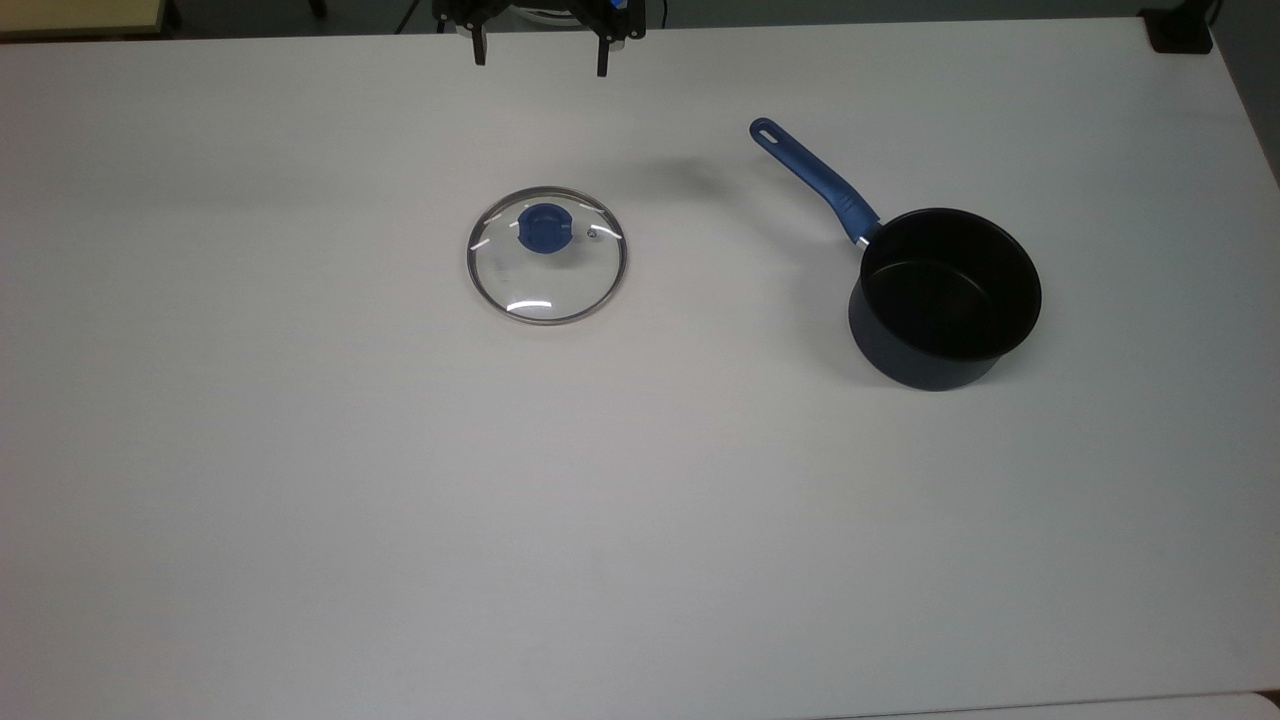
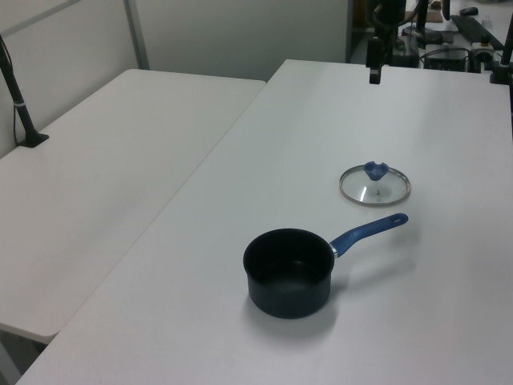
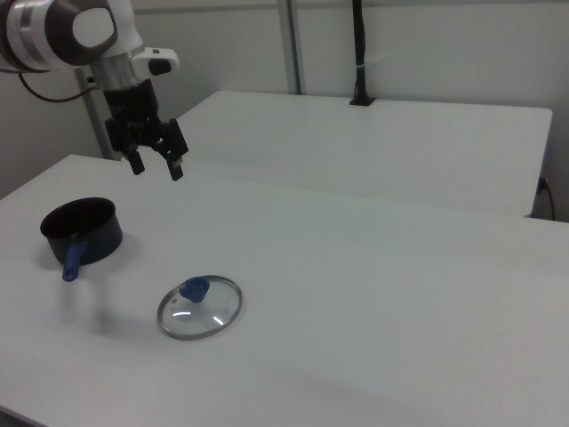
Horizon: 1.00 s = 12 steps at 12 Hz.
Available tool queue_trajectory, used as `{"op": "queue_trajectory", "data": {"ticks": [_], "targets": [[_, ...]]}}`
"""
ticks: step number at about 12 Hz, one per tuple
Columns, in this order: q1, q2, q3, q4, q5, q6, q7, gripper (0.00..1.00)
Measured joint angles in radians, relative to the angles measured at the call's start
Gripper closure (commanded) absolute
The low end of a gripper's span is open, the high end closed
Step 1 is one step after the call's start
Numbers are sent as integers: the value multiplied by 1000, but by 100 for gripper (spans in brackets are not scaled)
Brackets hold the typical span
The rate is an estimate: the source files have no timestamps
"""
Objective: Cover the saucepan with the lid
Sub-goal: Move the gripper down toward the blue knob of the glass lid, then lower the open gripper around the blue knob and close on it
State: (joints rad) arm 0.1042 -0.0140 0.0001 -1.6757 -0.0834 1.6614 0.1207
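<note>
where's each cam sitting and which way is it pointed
Top view: high above, looking down on the table; the open tool at the top edge.
Left view: beside the saucepan, facing across to the lid; the tool hangs far off.
Right view: opposite side, lid nearer, saucepan behind; arm and open tool show.
All three share lid, saucepan and tool.

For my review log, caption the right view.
Open gripper hangs above the table, glass lid lying apart from the empty saucepan.
</note>
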Motion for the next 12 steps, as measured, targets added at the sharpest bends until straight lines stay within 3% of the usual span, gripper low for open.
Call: {"op": "queue_trajectory", "data": {"ticks": [7, 10, 12], "targets": [[-10, 1, -1, -10, 0, 0, -20, 0], [-12, 15, -1, -122, 1, 48, -134, 0], [-13, 35, -1, -236, 15, 176, -157, 0]]}}
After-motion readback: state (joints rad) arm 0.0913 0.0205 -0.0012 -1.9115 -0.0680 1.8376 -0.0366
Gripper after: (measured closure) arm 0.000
